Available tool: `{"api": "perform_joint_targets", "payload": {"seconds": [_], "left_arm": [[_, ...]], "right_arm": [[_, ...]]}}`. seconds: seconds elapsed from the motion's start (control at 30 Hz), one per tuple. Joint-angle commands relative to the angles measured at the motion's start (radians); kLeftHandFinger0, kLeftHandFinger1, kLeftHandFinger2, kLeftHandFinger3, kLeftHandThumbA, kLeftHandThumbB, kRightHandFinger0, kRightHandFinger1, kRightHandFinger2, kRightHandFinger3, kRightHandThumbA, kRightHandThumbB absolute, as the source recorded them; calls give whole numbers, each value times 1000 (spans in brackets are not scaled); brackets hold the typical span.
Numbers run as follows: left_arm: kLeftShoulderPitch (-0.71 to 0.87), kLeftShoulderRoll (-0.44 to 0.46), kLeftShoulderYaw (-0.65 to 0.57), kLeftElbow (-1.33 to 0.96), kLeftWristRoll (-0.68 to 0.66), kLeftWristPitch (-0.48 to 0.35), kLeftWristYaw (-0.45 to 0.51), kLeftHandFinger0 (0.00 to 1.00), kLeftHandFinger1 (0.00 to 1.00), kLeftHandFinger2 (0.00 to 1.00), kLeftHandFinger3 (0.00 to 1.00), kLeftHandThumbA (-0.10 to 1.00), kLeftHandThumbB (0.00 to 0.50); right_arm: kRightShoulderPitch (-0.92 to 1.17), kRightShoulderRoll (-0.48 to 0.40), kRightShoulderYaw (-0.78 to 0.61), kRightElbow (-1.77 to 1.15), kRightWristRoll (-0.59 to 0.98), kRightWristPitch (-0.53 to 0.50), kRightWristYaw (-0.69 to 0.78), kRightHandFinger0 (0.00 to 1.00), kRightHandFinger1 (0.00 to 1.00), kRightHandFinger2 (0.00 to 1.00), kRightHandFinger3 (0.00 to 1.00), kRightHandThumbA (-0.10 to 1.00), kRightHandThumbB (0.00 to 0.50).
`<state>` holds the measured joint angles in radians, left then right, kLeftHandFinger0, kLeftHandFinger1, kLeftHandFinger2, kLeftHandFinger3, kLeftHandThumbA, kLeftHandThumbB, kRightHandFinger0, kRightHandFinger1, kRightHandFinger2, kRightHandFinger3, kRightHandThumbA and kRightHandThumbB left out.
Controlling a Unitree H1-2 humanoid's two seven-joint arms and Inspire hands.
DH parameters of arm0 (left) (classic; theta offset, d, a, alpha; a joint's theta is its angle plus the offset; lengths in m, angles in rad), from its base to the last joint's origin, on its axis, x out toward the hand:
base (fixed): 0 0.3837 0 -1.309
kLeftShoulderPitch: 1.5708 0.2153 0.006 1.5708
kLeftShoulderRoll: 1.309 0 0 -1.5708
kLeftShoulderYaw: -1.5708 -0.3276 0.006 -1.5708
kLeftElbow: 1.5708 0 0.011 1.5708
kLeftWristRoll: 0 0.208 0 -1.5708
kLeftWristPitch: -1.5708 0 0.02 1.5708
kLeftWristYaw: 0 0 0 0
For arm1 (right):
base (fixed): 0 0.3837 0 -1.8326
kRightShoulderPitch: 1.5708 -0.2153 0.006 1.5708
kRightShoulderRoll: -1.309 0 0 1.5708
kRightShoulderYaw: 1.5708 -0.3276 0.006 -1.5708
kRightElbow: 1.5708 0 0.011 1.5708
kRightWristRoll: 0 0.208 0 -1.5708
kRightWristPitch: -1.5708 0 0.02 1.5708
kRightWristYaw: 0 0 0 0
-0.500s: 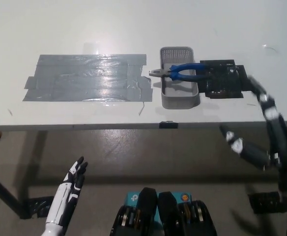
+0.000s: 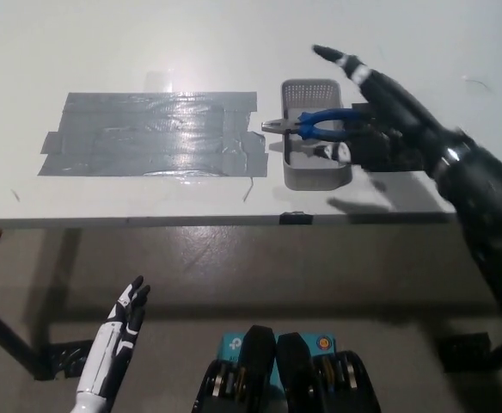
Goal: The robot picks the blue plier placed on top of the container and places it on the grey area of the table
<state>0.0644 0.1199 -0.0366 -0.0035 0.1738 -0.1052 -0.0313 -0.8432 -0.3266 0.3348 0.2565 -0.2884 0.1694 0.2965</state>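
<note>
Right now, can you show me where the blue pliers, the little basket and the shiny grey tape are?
blue pliers (image 2: pixel 321 123), head view, on the blue handle.
basket (image 2: pixel 309 89), head view, on its far wall.
grey tape (image 2: pixel 152 133), head view, on its middle.

On the bench (image 2: pixel 234 34) I see the taped area (image 2: pixel 148 133) at nine o'clock of the container (image 2: pixel 315 176). The plier (image 2: pixel 315 126) lies across the container's top, nose toward nine. My right hand (image 2: pixel 380 112) hangs at three o'clock of the container; my left hand (image 2: pixel 122 323) rests below the bench's near edge, toward seven.
</note>
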Motion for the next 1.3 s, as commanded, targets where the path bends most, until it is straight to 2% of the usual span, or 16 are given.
{"api": "perform_joint_targets", "payload": {"seconds": [0.0,0.03,0.1,0.27,0.37,0.47,0.53,0.63,0.83,0.97,1.1,1.27], "left_arm": [[-4,18,14,-55,8,-16,11,1000,1000,1000,1000,1000,142],[-6,19,15,-50,3,-23,10,1000,1000,1000,1000,1000,135],[-11,21,13,-48,0,-23,6,1000,1000,1000,1000,1000,159],[-16,26,11,-55,2,-11,3,1000,1000,1000,1000,1000,176],[-14,28,10,-60,17,-5,8,1000,1000,1000,1000,1000,183],[-15,27,9,-53,10,-15,6,1000,1000,1000,1000,1000,189],[-21,32,7,-51,17,-17,4,1000,1000,1000,1000,1000,180],[-21,35,9,-54,12,-14,1,1000,1000,1000,1000,1000,184],[-13,36,3,-65,29,14,2,1000,1000,1000,1000,1000,199],[-15,39,1,-66,26,7,0,1000,1000,1000,1000,1000,173],[-20,41,2,-70,19,12,-5,1000,1000,1000,1000,1000,172],[-23,46,0,-69,25,15,-5,1000,1000,1000,1000,1000,176]], "right_arm": [[-216,13,71,215,-72,94,118,1000,1000,1000,1000,843,310],[-236,19,81,248,-75,98,117,1000,1000,1000,1000,842,296],[-265,25,97,292,-80,115,117,1000,1000,1000,1000,844,286],[-365,52,153,452,-120,121,122,1000,1000,1000,1000,886,328],[-391,66,170,509,-133,111,116,1000,1000,1000,1000,880,328],[-402,76,181,521,-143,143,126,1000,1000,1000,1000,879,318],[-409,80,189,531,-150,129,133,1000,1000,1000,1000,879,316],[-410,90,188,539,-154,123,132,1000,1000,1000,1000,877,331],[-408,107,276,520,-229,120,177,1000,1000,1000,1000,954,319],[-409,114,307,520,-257,135,181,1000,1000,1000,1000,891,338],[-429,124,327,564,-274,134,186,1000,1000,1000,1000,868,341],[-434,119,333,563,-287,139,202,1000,1000,1000,1000,857,312]]}}
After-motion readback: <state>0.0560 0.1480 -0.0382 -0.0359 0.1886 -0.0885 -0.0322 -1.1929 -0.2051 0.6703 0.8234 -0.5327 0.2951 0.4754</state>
